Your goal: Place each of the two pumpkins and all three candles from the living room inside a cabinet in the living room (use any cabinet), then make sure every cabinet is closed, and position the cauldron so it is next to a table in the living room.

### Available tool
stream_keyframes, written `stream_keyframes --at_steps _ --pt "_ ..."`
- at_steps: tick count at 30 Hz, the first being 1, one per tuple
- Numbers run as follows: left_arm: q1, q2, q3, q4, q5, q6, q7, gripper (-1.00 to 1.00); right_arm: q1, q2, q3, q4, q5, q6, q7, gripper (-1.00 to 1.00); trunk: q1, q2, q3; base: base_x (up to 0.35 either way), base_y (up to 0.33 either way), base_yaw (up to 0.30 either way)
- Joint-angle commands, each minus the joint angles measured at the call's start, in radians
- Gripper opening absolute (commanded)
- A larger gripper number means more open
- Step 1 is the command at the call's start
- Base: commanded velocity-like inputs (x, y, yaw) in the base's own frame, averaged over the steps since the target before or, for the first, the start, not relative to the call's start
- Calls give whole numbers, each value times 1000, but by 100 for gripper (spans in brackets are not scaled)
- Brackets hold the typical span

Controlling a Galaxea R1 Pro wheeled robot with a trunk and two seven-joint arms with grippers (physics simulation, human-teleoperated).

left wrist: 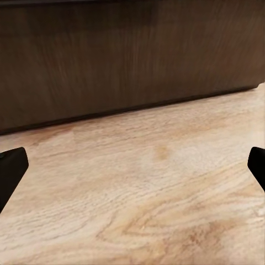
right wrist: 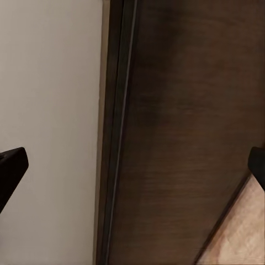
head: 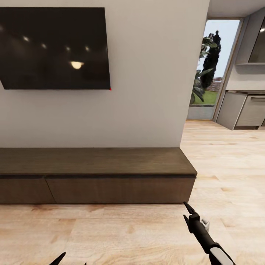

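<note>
Right gripper [head: 190, 217] hangs low over the floor [head: 121, 235], fingers spread wide and empty; left gripper [left wrist: 132, 165] likewise gapes, holding nothing. Beyond them the cabinet [head: 110, 173] runs lengthwise along the wall [head: 147, 110] under the TV [head: 55, 48], fronts facing the robot and apparently shut. Likely step: approaching to open a front; next, reach for its top edge.

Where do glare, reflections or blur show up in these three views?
Head view: the TV mirrors ceiling lights, one bright spot; the doorway is bright. Left wrist view: the cabinet front is soft, floor grain sharper. Right wrist view: dim, soft wood.
</note>
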Motion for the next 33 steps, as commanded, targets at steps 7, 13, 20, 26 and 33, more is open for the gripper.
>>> stream_keyframes --at_steps 7,13,20,26,33 --pt "1 0 -1 -1 7 -3 -5 100 -2 4 -5 1 -9 7 5 100 0 0 -1 4 0 0" --pt "1 0 -1 0 6 1 -5 100 -2 8 -11 3 -11 -6 6 100 0 0 -1 187 0 0" --pt "2 1 -1 0 6 1 -5 100 -2 8 -6 5 -13 -50 7 100 0 0 -1 310 0 0" --pt "1 1 -1 0 6 1 -5 100 -2 5 -5 6 -17 -49 7 100 0 0 -1 329 0 0" --pt "2 1 -1 0 6 -2 -5 100 -2 2 -9 12 -21 -47 6 100 0 0 -1 221 0 0"
